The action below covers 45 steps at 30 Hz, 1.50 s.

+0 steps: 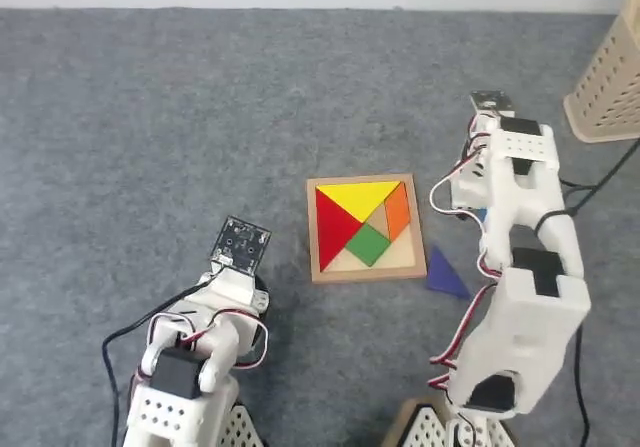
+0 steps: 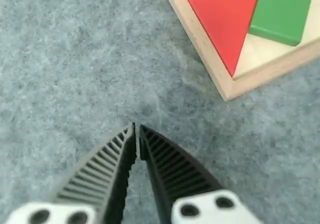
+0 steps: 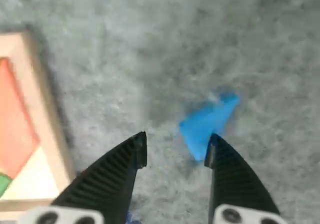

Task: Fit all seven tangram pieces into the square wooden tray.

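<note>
1. Right wrist view: my right gripper (image 3: 176, 141) is spread wide over the carpet (image 3: 150, 33), off to the side of the tray (image 3: 42, 98).
2. I see a blue piece (image 3: 205, 124) outside the tray, beyond the side holding the orange piece (image 1: 398, 212). It lies partly between the fingers, by one fingertip.
3. A purple triangle (image 1: 444, 273) lies just off the tray's corner.
4. My left gripper (image 2: 137, 129) is pressed together, near the tray corner by the red piece (image 2: 225, 13).

Black ridged fingers (image 2: 175, 169) on white screw-holed bases (image 3: 235, 215) form the left tool (image 2: 137, 127) and right tool (image 3: 177, 135). White shells (image 1: 530, 312), black servos (image 1: 178, 372) and red-and-white cables (image 1: 462, 329) make up both arms.
</note>
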Each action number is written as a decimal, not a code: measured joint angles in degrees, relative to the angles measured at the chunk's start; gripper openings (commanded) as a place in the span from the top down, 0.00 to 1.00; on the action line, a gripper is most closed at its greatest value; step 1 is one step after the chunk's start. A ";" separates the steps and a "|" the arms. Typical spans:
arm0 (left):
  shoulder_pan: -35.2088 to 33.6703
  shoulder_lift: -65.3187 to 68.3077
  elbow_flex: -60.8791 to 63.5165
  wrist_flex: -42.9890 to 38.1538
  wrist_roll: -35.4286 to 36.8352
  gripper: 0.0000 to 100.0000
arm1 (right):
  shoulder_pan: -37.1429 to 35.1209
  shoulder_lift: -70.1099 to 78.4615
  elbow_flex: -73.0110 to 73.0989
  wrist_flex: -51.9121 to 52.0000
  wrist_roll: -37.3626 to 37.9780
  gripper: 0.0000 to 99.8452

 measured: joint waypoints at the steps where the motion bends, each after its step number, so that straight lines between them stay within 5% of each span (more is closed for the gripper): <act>1: 0.00 0.00 0.00 0.00 0.00 0.99 | 0.97 0.09 0.09 0.00 0.00 0.84; 45: 0.00 0.00 0.00 0.00 0.00 0.99 | 1.85 3.69 -3.78 -2.64 -7.47 0.85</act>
